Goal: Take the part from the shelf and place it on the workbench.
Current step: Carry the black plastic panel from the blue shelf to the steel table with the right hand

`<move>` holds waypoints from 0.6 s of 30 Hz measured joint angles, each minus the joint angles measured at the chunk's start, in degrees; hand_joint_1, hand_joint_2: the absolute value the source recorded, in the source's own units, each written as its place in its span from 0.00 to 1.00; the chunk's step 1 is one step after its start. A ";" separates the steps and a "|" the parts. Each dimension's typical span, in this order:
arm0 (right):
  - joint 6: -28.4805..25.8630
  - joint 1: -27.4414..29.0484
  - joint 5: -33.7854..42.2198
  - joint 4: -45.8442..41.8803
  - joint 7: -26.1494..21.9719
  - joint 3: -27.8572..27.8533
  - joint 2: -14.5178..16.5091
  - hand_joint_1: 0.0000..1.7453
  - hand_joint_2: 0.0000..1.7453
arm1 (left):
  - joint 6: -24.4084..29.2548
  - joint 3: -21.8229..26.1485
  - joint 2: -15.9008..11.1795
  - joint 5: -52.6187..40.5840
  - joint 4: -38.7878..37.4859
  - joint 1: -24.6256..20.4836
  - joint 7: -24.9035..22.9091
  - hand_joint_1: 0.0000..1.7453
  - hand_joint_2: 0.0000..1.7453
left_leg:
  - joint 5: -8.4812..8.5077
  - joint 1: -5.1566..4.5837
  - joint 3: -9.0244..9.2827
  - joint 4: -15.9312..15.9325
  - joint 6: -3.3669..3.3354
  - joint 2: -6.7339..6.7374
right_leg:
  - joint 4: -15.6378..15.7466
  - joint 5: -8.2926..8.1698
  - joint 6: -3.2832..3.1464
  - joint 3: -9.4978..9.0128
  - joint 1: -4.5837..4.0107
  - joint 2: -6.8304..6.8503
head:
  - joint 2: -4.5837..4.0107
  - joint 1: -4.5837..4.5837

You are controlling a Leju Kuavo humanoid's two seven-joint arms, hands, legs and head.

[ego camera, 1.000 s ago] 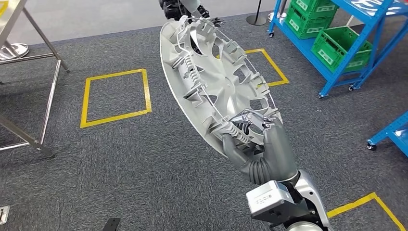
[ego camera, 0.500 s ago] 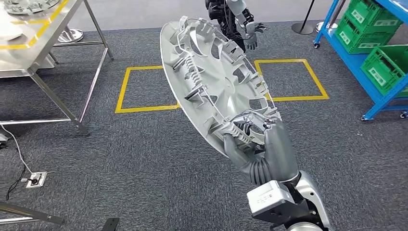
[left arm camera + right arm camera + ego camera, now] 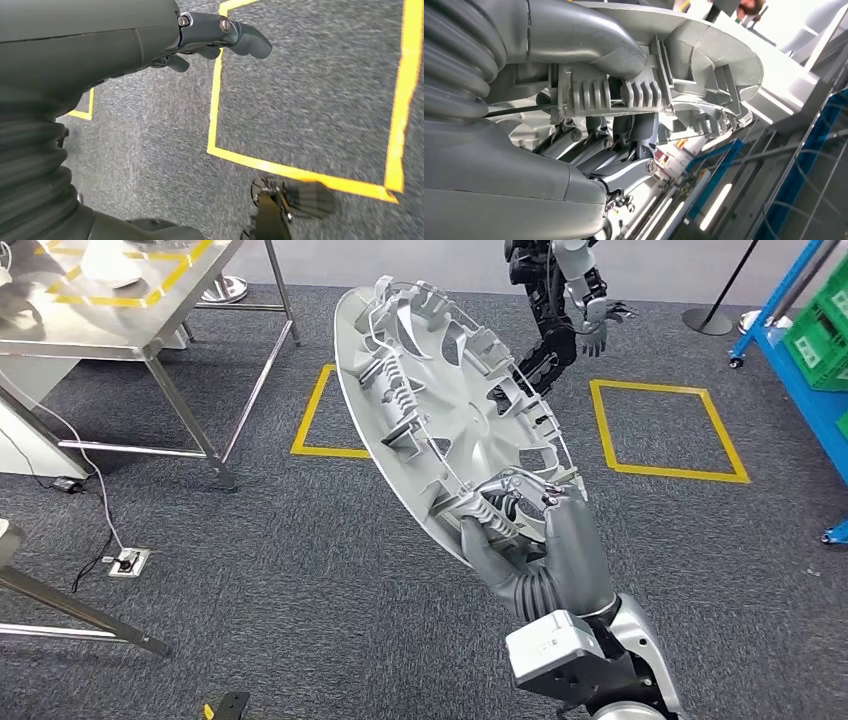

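— What does the head view show?
— My right hand (image 3: 535,550) grips the silver part (image 3: 440,410) by its rim, tilted above the carpet (image 3: 300,570); the worktop (image 3: 150,310) stands far left.
— The wrists?
— My left hand (image 3: 200,37) hangs with fingers curled, holding nothing. My right fingers (image 3: 594,145) clamp the part's ribs (image 3: 624,92).

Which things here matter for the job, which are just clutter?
Job: wheel cover, held at its rim by the right robot hand; steel workbench.
Clutter: second humanoid robot, yellow floor squares, blue shelf, floor socket.
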State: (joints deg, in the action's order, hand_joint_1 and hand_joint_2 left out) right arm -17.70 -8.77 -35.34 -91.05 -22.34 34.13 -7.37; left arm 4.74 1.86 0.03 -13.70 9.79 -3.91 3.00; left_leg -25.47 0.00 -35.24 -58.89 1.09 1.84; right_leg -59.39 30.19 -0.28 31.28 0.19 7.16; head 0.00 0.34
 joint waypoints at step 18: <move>0.27 0.17 0.21 -0.01 -0.82 0.10 -0.02 1.00 1.00 | -0.04 0.00 -0.26 -0.50 -0.04 0.27 -0.01 0.00 1.00 | -1.98 0.69 -3.36 -4.73 1.91 -5.16 | -0.50 -1.88 -1.85 1.99 0.67 -7.93 | 0.00 0.09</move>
State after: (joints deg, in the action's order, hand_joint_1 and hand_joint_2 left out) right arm -17.43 -8.60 -35.12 -91.06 -23.16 34.23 -7.39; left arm 4.71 1.86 -0.23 -14.20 9.75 -3.64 2.99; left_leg -27.45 0.69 -38.60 -63.61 3.00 -3.33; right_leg -59.89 28.31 -2.13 33.27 0.87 -0.77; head 0.00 0.43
